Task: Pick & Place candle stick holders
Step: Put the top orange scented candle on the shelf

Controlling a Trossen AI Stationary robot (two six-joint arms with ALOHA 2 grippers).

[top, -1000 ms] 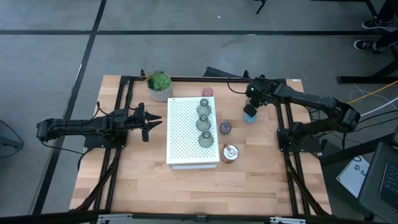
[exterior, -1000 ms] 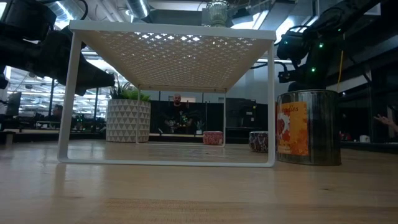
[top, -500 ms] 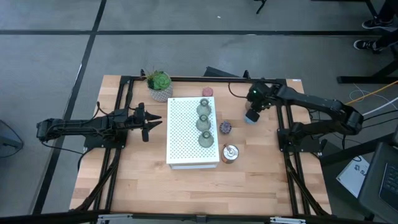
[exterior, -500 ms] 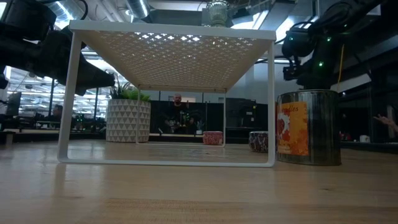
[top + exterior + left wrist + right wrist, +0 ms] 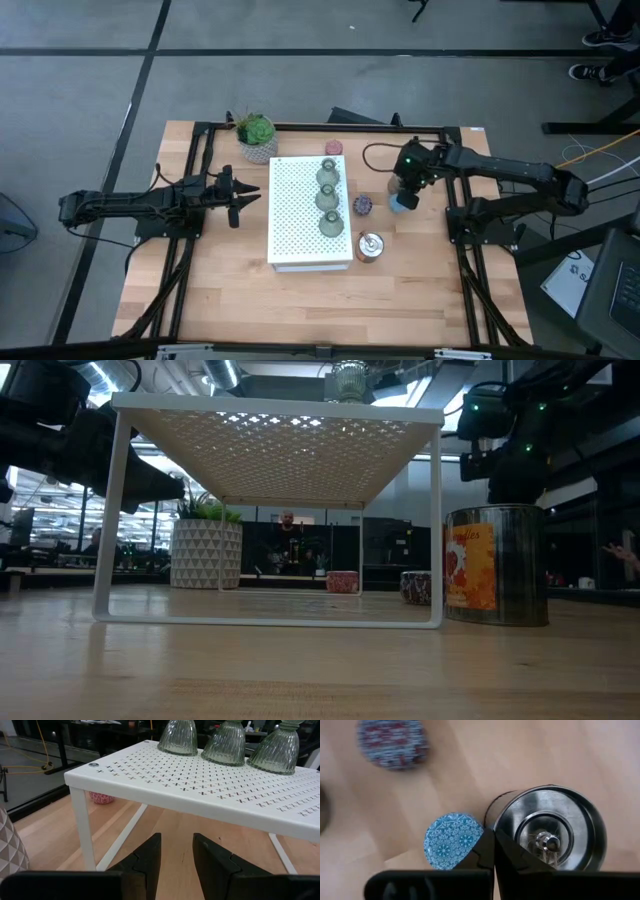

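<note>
My right gripper points down at the table's right, shut at the rim of an open silvery metal holder. A blue holder sits right beside it; the purple holder stands farther off on the wood. Three green glass holders stand on top of the white perforated box. A second silvery holder stands by the box's near right corner, and a pink holder at its far end. My left gripper waits open, left of the box. My right gripper comes from above, and the seam between its shut fingers lines up with the silvery holder's rim on the side facing the blue holder. It appears to pinch the thin wall, one finger inside and one outside. Whether the holder is lifted, or the outer finger touches the blue holder, I cannot tell.
A green plant in a white pot stands at the far left corner of the box. Bare wood lies along the table's near edge and on the left side. The box top stands on thin legs.
My right gripper has swung toward the table's near edge and a little toward the purple holder, tipping as it went. The blue holder has slid along with it and lies nearer the purple holder than before.
</note>
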